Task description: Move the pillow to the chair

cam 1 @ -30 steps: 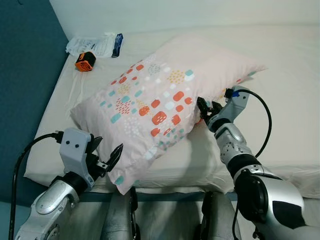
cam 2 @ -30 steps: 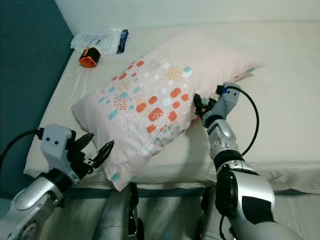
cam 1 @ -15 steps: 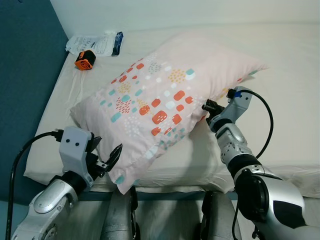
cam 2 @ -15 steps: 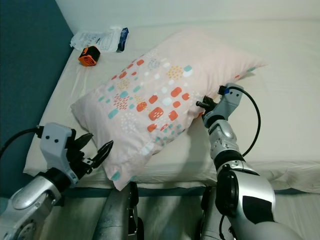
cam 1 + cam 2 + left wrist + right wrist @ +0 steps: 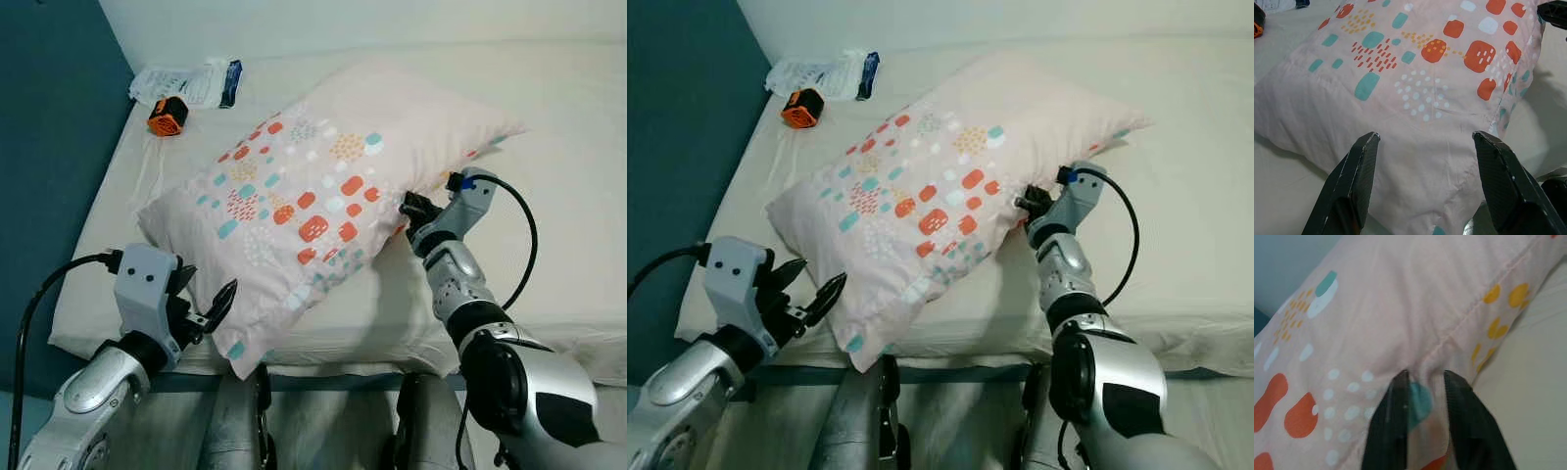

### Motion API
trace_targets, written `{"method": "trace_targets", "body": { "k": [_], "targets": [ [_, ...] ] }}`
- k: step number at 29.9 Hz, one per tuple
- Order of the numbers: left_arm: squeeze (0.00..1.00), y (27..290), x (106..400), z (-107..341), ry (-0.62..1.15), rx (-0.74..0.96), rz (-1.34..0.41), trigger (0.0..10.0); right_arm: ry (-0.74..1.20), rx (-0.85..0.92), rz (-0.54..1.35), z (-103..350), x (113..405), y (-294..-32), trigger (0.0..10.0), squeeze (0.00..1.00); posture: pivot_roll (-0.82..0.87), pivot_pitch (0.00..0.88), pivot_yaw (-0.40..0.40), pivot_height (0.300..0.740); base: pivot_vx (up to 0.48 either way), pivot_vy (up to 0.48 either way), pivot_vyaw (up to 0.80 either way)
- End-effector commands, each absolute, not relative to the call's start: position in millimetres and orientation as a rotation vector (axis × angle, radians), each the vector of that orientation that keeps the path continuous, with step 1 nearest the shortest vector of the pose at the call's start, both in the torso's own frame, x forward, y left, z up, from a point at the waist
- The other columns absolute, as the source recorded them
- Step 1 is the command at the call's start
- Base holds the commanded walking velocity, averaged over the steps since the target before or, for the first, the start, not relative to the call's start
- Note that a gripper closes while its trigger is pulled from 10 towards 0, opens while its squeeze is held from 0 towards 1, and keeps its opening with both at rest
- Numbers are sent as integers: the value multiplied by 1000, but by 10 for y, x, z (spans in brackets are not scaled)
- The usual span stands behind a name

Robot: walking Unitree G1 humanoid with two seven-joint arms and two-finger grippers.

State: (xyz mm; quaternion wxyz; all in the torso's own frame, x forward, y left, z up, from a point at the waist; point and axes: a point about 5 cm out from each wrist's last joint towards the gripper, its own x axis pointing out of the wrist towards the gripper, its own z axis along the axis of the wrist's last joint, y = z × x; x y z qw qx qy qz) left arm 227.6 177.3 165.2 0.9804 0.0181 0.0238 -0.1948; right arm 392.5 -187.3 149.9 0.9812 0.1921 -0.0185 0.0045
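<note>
While the right gripper (image 5: 412, 208) pinches the pillow (image 5: 323, 186) seam mid-frame, the left gripper (image 5: 211, 304), jaws spread at lower left, should bite deep before lifting.

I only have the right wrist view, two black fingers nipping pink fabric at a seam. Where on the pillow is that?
Observer: The right tool is on the right-hand long edge of the pink pillow with orange and teal spots, about midway along it.
Operator: And the left one?
Observer: The left tool is open, fingers spread before the pillow's near corner, not gripping it.
Operator: Anything else on the bed?
Observer: A small orange and black object and a white plastic packet lie at the far left corner of the cream mattress.
</note>
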Motion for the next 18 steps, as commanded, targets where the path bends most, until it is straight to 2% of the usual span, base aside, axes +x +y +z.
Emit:
{"method": "trace_targets", "body": {
  "k": [1, 6, 15, 16, 17, 18],
  "targets": [
    [0, 1797, 2251, 1655, 63, 49, -400, 10000, -30, 406, 7, 1483, 3923, -1869, 10000, 1000, 378, 285, 63, 575, 0, 0, 0],
    [0, 1816, 2220, 1666, 72, 56, -403, 10000, -26, 449, -28, 1467, 3916, -1924, 10000, 1000, 395, 293, 70, 575, 0, 0, 0],
    [0, 1864, 2185, 1691, 87, 78, -401, 10000, -32, 453, -18, 1531, 3952, -1871, 10000, 1000, 416, 299, 91, 575, 0, 0, 0],
    [0, 1863, 2185, 1694, 88, 80, -403, 10000, -39, 462, -9, 1551, 3960, -1855, 10000, 643, 416, 299, 93, 575, 0, 0, 0],
    [0, 1863, 2185, 1694, 88, 80, -403, 10000, -39, 462, -9, 1551, 3960, -1855, 10000, 643, 416, 299, 93, 575, 0, 0, 0],
    [0, 1864, 2182, 1697, 89, 83, -406, 10000, -46, 466, 4, 1568, 3967, -1835, 10000, 114, 418, 299, 96, 575, 0, 0, 0]
  ]
}}
